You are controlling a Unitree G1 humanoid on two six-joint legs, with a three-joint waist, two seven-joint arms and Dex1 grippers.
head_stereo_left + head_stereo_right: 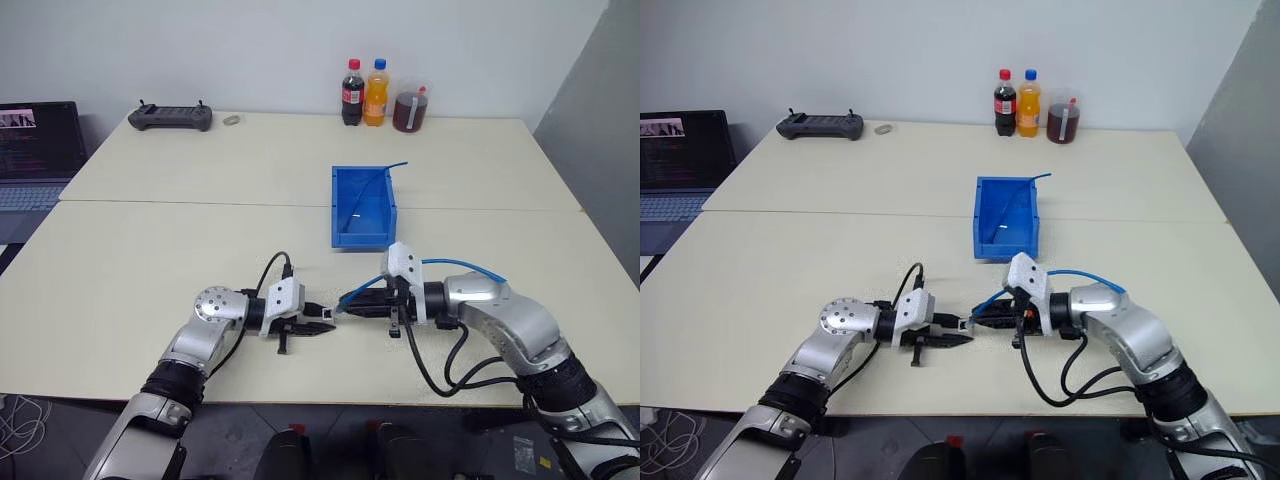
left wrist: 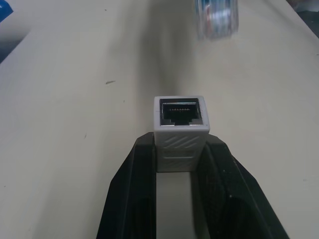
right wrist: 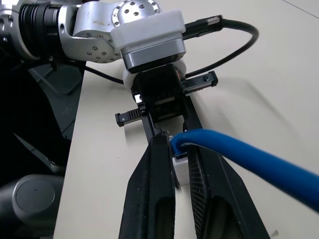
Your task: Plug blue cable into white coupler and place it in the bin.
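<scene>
My left gripper (image 1: 320, 320) is shut on the white coupler (image 2: 180, 119), whose dark opening faces away from the fingers. Facing it, my right gripper (image 1: 348, 300) is shut on the blue cable (image 3: 239, 154) close to its end. The cable's clear plug (image 2: 215, 20) hangs blurred a little beyond the coupler's opening and off to one side, outside the socket. The rest of the cable arcs back over my right forearm (image 1: 470, 265). Both grippers hover just above the table near its front edge. The blue bin (image 1: 364, 238) stands on the table right behind them.
A thin darker-blue wire (image 1: 395, 166) sticks out of the bin's far corner. Two drink bottles (image 1: 377, 95) and a jug of dark drink stand at the table's far edge, a black controller (image 1: 170, 118) at the far left. A laptop (image 1: 35, 150) sits beyond the table's left side.
</scene>
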